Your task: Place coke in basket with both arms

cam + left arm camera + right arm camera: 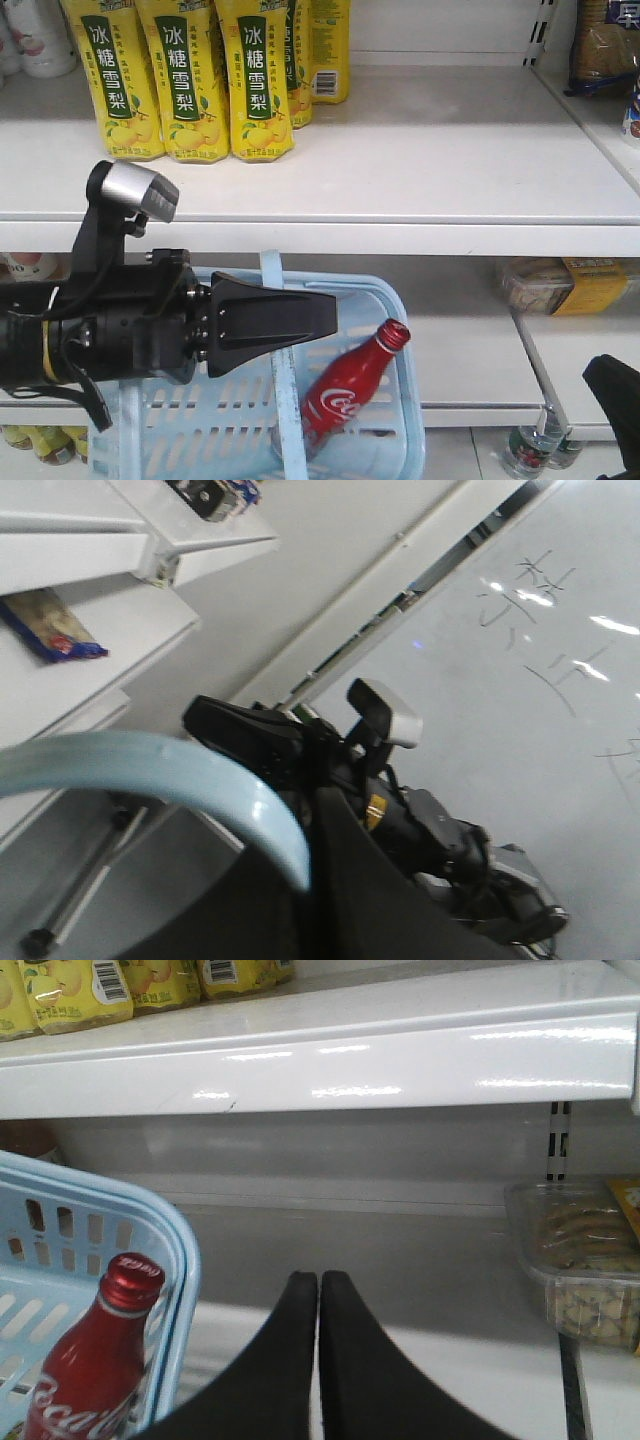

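Note:
The red coke leans inside the light blue basket, cap up toward the right rim. My left gripper points right over the basket and is shut on its swing handle. In the left wrist view the handle curves into the closed left gripper. My right gripper is shut with nothing in it, just right of the basket's rim and of the coke. A black part of the right arm shows at the lower right.
Yellow pear-drink bottles stand on the white upper shelf, which overhangs the basket. A clear box of snacks lies on the lower shelf to the right. Small bottles stand low by the shelf upright.

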Controlling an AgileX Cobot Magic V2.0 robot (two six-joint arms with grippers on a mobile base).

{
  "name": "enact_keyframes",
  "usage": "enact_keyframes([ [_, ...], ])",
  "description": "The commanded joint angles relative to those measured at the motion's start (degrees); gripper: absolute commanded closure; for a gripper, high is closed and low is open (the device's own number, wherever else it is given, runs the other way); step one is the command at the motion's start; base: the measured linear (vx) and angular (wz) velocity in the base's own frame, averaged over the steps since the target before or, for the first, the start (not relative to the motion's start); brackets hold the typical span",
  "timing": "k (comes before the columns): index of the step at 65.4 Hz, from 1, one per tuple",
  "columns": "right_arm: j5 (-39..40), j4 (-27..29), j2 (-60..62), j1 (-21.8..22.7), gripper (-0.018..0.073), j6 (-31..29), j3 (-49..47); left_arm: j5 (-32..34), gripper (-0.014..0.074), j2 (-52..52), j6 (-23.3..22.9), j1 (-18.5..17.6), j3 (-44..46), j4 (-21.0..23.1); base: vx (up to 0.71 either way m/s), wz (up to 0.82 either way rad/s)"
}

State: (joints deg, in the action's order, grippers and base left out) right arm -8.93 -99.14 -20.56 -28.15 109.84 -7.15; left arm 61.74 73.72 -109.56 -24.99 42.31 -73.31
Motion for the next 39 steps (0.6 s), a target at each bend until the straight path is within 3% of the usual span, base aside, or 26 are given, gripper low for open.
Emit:
enact_keyframes([
  [1, -1.2, -2.9, -0.4, 0.0, 0.0565, -0.4, -1.5, -0.9, 0.0603, -4.1, 6.8, -0.1, -1.4, 7.5, 0.0, 0.0],
  [18, -1.2, -2.9, -0.4, 0.0, 0.0565, -0.4, -1.5, -11.2, 0.0603, -13.1, 23.4, -0.1, -14.0, 20.3, 0.0, 0.0],
  [31, -1.2, -2.9, -0.4, 0.0, 0.0565, -0.4, -1.5, -14.5, 0.0603, -22.3, 40.6, -0.1, -24.3, 29.2, 0.0, 0.0],
  [39, -1.2, -2.9, -0.4, 0.0, 0.0565, -0.4, -1.5, -16.2, 0.0603, -28.0, 50.1, -0.1, -30.0, 37.6, 0.0, 0.0],
])
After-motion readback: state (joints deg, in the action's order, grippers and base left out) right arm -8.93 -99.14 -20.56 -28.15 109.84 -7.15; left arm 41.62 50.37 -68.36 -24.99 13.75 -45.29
